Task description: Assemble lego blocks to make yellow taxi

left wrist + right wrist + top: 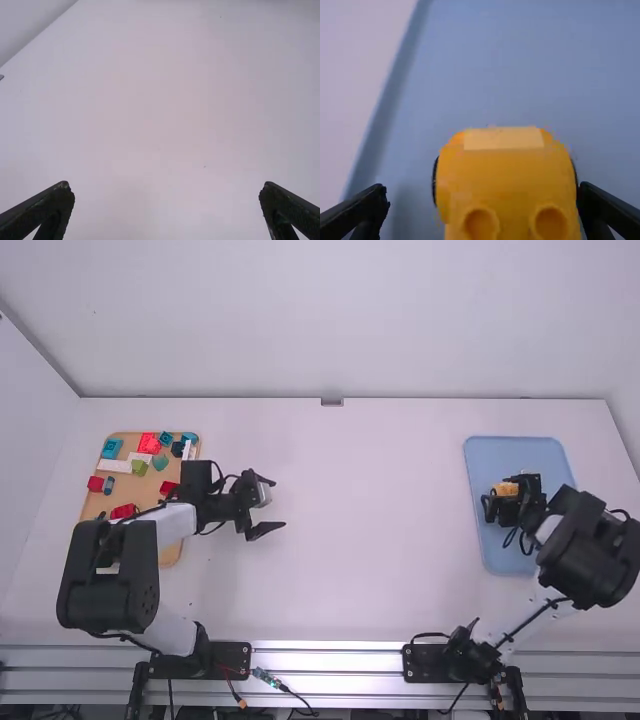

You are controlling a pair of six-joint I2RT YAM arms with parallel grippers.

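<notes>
L gripper: high view has my L gripper [278, 505] at 9 o'clock, over bare white table [380, 530], jaws apart, nothing btwn them
L wrist cam: L gripper [167, 186] fingers spread wide above plain table
R gripper: high view puts my R gripper [506, 497] at 3 o'clock, over the blue tray [484, 550]
R wrist cam: R gripper [482, 190] jaws wide open, taxi btwn them; can't tell if either finger touches it
Yellow taxi: in blue tray, approx mid; just an orange-yellow bit in high view, but R wrist cam gives me the yellow taxi [505, 180] close up, w/ pale panel, 2 round knobs & dark edges at the sides
Loose blocks: high view has red block [149, 444], teal block [112, 449], white block [115, 466], green block [139, 468] etc. on tan tray [172, 552], 9 o'clock
</notes>
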